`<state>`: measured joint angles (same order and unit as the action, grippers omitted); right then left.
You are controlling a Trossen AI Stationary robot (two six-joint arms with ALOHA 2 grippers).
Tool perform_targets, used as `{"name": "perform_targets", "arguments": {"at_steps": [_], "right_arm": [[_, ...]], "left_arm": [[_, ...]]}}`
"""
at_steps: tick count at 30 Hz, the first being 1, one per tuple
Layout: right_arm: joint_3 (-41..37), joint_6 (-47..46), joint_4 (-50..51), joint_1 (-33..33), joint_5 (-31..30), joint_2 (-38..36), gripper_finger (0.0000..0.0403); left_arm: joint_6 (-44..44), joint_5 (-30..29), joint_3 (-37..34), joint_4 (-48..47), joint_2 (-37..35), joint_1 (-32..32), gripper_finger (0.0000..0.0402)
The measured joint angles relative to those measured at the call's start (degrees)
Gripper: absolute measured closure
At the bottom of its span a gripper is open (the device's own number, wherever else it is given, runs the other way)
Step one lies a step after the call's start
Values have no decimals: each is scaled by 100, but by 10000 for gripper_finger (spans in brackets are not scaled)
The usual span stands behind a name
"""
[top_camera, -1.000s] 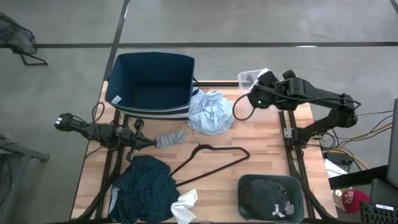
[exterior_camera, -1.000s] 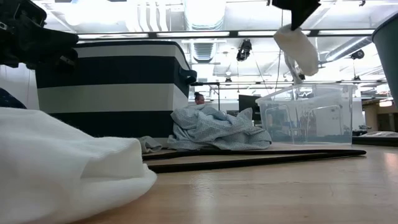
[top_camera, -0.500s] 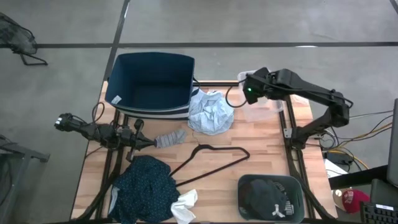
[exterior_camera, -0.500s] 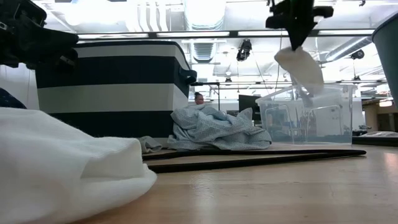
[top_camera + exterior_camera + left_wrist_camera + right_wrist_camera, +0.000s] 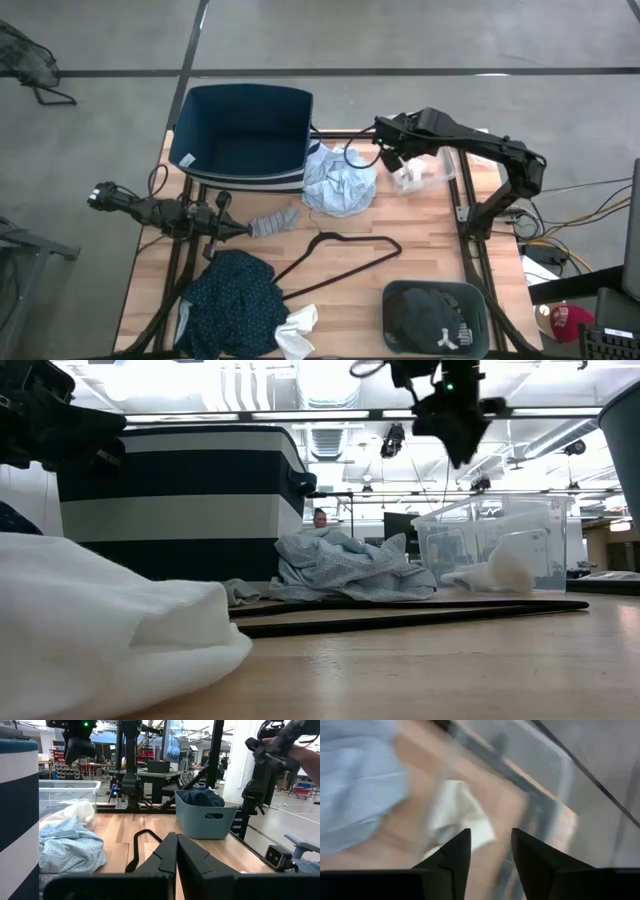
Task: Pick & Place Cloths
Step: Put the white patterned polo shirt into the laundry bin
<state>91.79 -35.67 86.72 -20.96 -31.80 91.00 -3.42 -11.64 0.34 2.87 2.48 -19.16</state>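
White sock (image 5: 410, 178) lies inside the clear plastic bin (image 5: 436, 176) at the far right of the table, just below and beside the right gripper (image 5: 384, 128), whose fingers (image 5: 451, 857) stand apart with nothing between them; in the low view the sock (image 5: 495, 572) rests slumped against the bin's wall (image 5: 540, 530) while that gripper (image 5: 455, 422) hangs above the bin's rim with open air around it. Just beside the right gripper, toward the table's middle, the pale blue shirt (image 5: 339, 180) sits crumpled against the navy fabric basket (image 5: 243, 133), leaving only a narrow gap between the bin and the shirt. The left gripper (image 5: 240, 229) is held still well above the table's left side, its fingers (image 5: 165, 857) nearly together, with a grey sock (image 5: 275, 221) lying on the table well below their tips. Nearer the front edge from it lie the dark teal dotted garment (image 5: 232, 303) and a white cloth (image 5: 296, 331), both reaching that edge. A black wire hanger (image 5: 345, 256) lies flat across the bare middle of the wooden table (image 5: 430, 243), the widest open stretch. A grey-green tub (image 5: 436, 318) holding a black garment with a white logo (image 5: 432, 316) stands at the front right corner. Beyond the table are a grey floor, shelves and ceiling lights.
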Motion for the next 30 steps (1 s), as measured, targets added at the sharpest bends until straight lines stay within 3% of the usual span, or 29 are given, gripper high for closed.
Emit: {"name": "perform_targets", "arguments": {"at_steps": [7, 11, 18, 30], "right_arm": [[2, 1729, -1582, 704, 462, 28, 234], [4, 2247, -2293, 1137, 846, 172, 223], [4, 2589, -2699, 1884, 857, 948, 193], [474, 2657, -2756, 2145, 690, 2638, 66]], "left_arm": [[0, 0, 0, 2, 0, 4, 392], [0, 0, 0, 2, 0, 4, 392], [0, 0, 0, 2, 0, 2, 392], [-1, 0, 0, 2, 1, 2, 392]]}}
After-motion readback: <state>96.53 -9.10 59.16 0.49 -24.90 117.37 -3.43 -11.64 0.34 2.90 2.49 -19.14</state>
